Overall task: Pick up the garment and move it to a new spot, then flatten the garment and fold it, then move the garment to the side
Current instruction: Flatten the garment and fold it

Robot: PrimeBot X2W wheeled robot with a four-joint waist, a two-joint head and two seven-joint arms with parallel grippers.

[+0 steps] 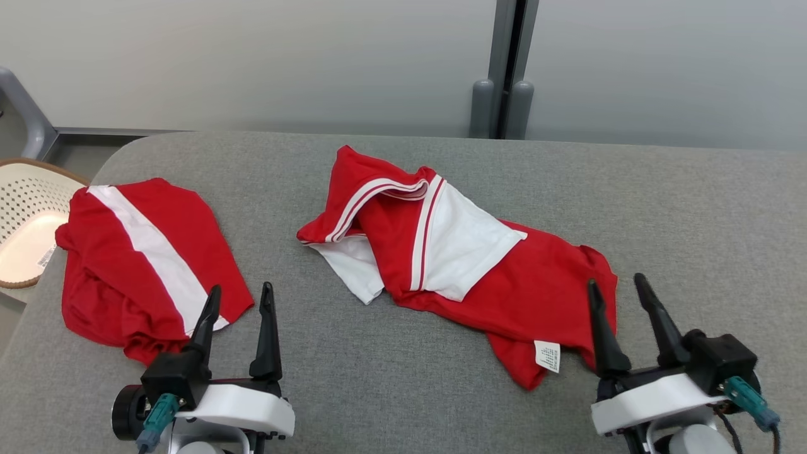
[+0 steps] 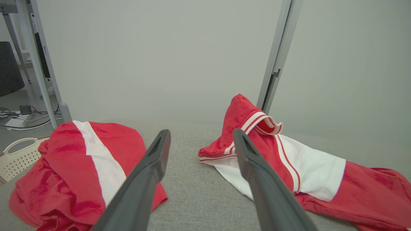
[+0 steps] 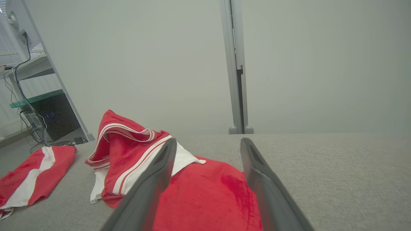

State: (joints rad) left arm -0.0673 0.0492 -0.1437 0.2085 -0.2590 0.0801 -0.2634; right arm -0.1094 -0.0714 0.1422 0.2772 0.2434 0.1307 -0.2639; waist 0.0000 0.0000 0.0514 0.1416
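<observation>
So, both grippers are spread wide and empty. The left gripper (image 1: 241, 287) sits by the near edge of a red garment with a white stripe (image 1: 145, 252). The right gripper (image 1: 616, 279) is beside the crumpled red-and-white garment (image 1: 529, 284), which lies mid-way across the grey fabric table (image 1: 378, 378). A cream perforated basket (image 1: 25, 208) sits far left.

It looks like an office lab, with partition panels (image 1: 252, 63), a computer tower (image 3: 54, 117) and cables (image 3: 39, 138).
</observation>
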